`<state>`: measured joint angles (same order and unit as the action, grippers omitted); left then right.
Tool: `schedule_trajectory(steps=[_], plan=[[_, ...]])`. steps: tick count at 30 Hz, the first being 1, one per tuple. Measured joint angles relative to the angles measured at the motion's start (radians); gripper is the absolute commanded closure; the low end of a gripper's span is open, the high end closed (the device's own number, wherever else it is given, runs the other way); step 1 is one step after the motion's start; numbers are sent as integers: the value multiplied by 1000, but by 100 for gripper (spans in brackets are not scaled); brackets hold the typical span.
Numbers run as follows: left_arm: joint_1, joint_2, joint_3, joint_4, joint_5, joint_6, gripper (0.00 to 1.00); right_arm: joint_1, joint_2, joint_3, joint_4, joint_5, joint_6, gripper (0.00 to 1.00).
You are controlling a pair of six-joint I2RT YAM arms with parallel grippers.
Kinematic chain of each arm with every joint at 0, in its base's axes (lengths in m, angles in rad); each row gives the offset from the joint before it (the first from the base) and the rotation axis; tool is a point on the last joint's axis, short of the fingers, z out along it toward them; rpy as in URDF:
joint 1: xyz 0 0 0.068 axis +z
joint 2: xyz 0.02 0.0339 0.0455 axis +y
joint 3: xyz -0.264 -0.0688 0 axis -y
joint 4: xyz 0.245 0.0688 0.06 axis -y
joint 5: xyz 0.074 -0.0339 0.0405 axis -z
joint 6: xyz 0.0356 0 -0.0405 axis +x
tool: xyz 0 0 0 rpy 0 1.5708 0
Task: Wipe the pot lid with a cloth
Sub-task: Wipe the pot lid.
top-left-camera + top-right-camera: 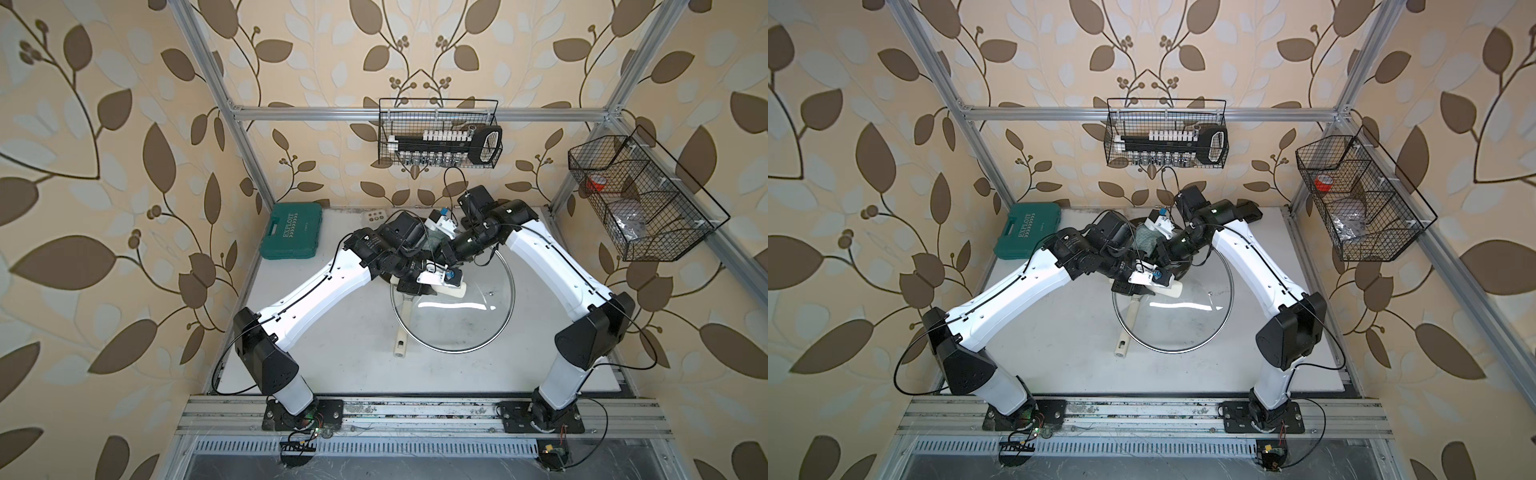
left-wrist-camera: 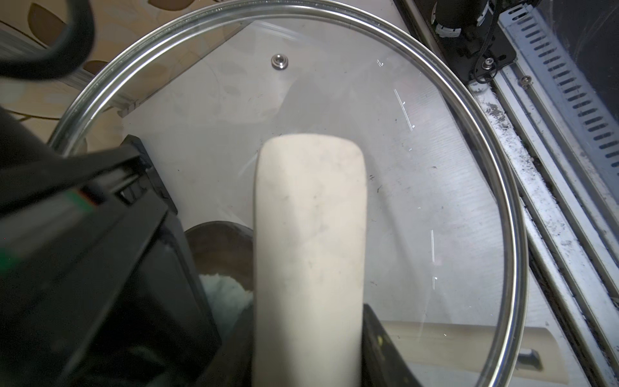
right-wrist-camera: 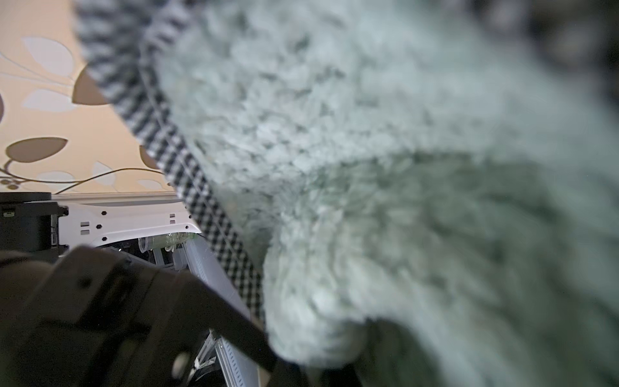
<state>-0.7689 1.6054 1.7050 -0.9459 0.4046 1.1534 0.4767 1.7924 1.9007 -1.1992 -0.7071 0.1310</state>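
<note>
Where your two arms meet, just below centre in both top views, your left hand (image 1: 419,286) is clamped on one end of the cream bar (image 1: 455,291) of the lid (image 1: 461,328). The left wrist view shows a dark finger (image 2: 385,338) on each side of that bar. You have the lid at mid-frame over the tabletop (image 1: 332,332), and through its glass you can see the brown pan (image 2: 217,241) and its cream handle (image 1: 402,336). Whether the rim touches the tabletop I cannot tell. Your right hand (image 1: 1160,249) is closed on the cloth (image 1: 1144,243), just above the lid's upper edge in frame. That cloth fills most of the right wrist view, too blurred to show whether it meets the glass.
</note>
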Motion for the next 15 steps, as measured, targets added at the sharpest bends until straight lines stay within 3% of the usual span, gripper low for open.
schedule_trajectory(steps=[7,15], plan=[[-4,0,-13,-10,-24,0,100,29,89,103,19,-8,22,100],[-5,0,-37,23,-26,-1,100,22,92,97,22,-6,25,100]])
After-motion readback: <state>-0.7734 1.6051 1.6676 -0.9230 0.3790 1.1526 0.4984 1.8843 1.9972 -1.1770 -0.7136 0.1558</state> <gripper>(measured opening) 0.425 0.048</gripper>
